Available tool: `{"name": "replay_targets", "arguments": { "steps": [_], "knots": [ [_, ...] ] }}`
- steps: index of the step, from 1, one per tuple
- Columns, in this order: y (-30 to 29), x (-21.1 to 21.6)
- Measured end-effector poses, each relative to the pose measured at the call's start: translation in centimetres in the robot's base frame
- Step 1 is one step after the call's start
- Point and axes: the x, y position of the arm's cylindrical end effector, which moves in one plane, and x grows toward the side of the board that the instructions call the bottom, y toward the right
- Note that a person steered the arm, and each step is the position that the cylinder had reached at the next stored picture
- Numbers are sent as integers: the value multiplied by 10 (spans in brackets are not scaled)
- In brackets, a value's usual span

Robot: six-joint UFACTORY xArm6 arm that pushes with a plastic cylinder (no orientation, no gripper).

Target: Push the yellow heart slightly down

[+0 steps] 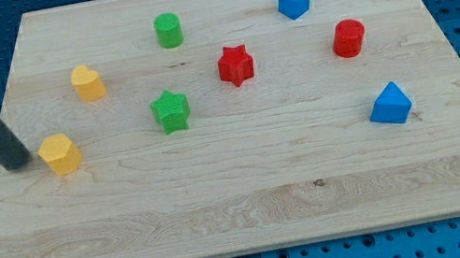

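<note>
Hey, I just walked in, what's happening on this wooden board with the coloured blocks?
A robot arm with a dark rod is working at the view's left edge of the wooden board. My tip sits just left of the lower yellow block, close beside it; contact is unclear. A second yellow block lies above and right. The upper one is the heart. The other blocks lie apart: green cylinder, green star, red star, red cylinder, blue cube, blue triangular block.

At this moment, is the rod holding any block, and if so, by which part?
Nothing is held. My tip rests on the wooden board, just left of the lower yellow block; whether they touch cannot be told.
</note>
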Motion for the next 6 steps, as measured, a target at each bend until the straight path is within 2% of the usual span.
{"name": "replay_targets", "arguments": {
  "steps": [1,2,3,4,5,6],
  "knots": [
    [-7,-44],
    [26,-87],
    [19,-147],
    [144,-130],
    [93,-96],
    [116,-28]
  ]
}}
